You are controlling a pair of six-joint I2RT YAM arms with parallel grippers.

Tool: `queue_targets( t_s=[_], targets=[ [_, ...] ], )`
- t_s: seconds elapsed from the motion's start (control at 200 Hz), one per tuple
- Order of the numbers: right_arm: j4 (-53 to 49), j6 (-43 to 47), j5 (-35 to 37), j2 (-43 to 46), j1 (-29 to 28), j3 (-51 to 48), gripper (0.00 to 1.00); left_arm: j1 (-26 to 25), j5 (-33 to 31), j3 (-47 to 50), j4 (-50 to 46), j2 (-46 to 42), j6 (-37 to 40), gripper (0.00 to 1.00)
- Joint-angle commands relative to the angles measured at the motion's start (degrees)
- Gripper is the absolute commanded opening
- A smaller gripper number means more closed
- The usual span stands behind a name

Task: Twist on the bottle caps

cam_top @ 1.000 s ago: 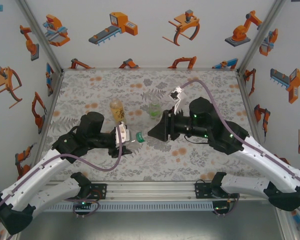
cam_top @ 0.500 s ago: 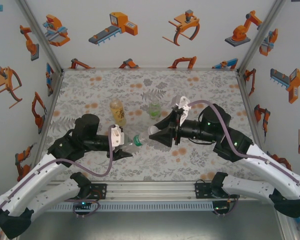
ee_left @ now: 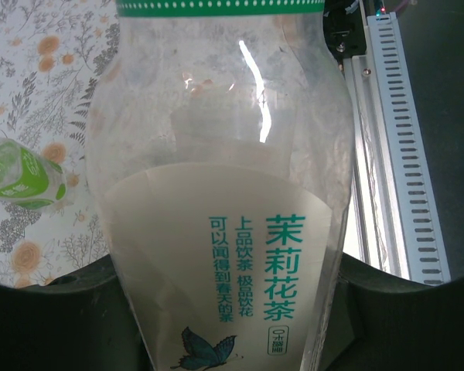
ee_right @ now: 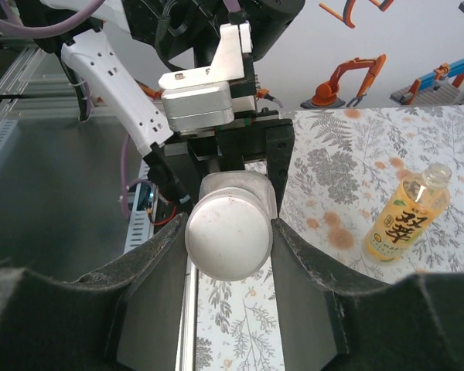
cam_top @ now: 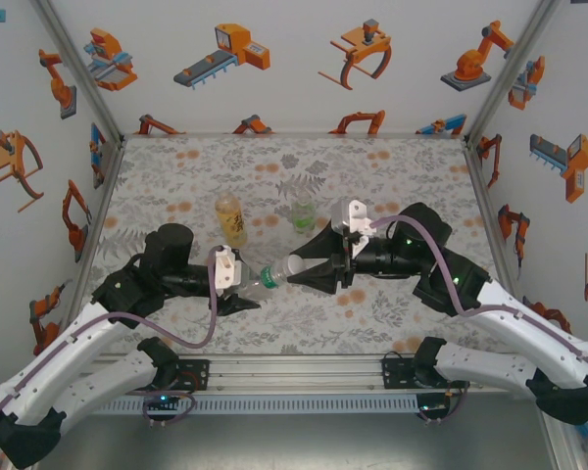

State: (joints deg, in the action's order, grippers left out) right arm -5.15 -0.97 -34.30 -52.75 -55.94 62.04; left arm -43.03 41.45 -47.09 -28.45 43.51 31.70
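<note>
My left gripper (cam_top: 247, 284) is shut on the clear bottle with the green label (cam_top: 265, 278), holding it level with its mouth toward the right arm. In the left wrist view this bottle (ee_left: 224, 193) stands between the dark fingers (ee_left: 39, 317). My right gripper (cam_top: 299, 266) is shut on a white cap (cam_top: 294, 265), which sits against the bottle's mouth. The right wrist view shows the cap (ee_right: 228, 232) pinched between both fingers, with the bottle's neck right behind it. The amber bottle (cam_top: 231, 217) and the squat green bottle (cam_top: 303, 215) stand upright behind.
The amber bottle (ee_right: 410, 216) stands open-topped on the flowered table (cam_top: 402, 166), to the right in the right wrist view. The green bottle (ee_left: 19, 174) shows at the left edge of the left wrist view. A metal rail (cam_top: 294, 370) runs along the near edge.
The right gripper has moved left and up with the white cap and rolled at the wrist. The cap now meets the bottle's mouth. The left gripper drew back slightly with the bottle.
</note>
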Motion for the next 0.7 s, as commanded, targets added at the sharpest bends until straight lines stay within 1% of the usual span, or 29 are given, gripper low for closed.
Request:
queue_targets(
  t_s=[0.0,0.27,0.691],
  targets=[
    [0.72,2.02,-1.29,-0.23,0.1,-0.36,0.2,0.31,1.82,0.42,1.64,-0.68,-1.16,0.0],
    [0.05,3.21,-0.81,-1.36,-0.71,-0.36,0.2,0.3,1.81,0.42,1.73,-0.62,-1.38,0.0],
    [-0.56,4.56,-2.29,-2.27,-1.7,-0.45,0.21,0.48,1.98,0.59,2.45,-1.06,-2.18,0.0]
  ],
)
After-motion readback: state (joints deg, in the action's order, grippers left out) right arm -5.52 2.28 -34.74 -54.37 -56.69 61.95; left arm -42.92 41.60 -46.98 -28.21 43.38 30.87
